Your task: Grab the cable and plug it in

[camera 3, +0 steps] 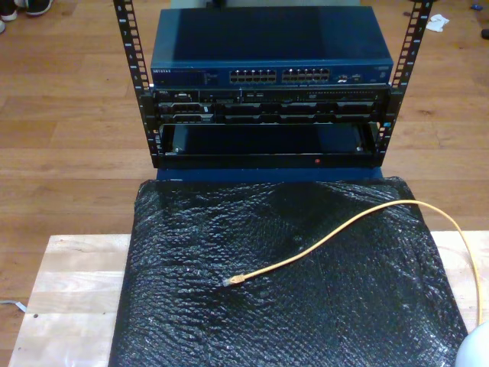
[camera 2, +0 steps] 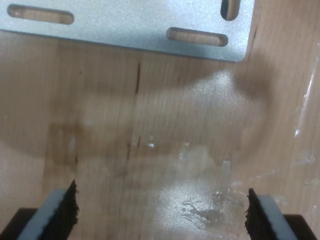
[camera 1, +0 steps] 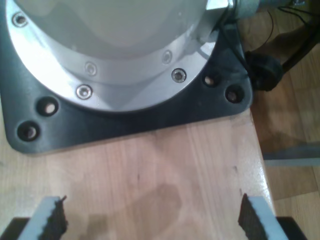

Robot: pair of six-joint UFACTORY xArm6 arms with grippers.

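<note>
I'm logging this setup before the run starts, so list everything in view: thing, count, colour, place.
cable: one, yellow-orange, lying across the black mat, plug end near the mat's middle, running off the exterior view's right.
mat: one, black, bubbly, covering the table.
table: one, light wood, under the mat.
network switch: one, blue, top of the rack, port rows on its front.
rack: one, black, beyond the table, darker units below the switch.
arm base plate: one, black with a silver flange, first wrist view.
slotted metal plate: one, silver, second wrist view.
my first gripper: jaws open, over bare wood.
my second gripper: jaws open, over bare wood.
</note>
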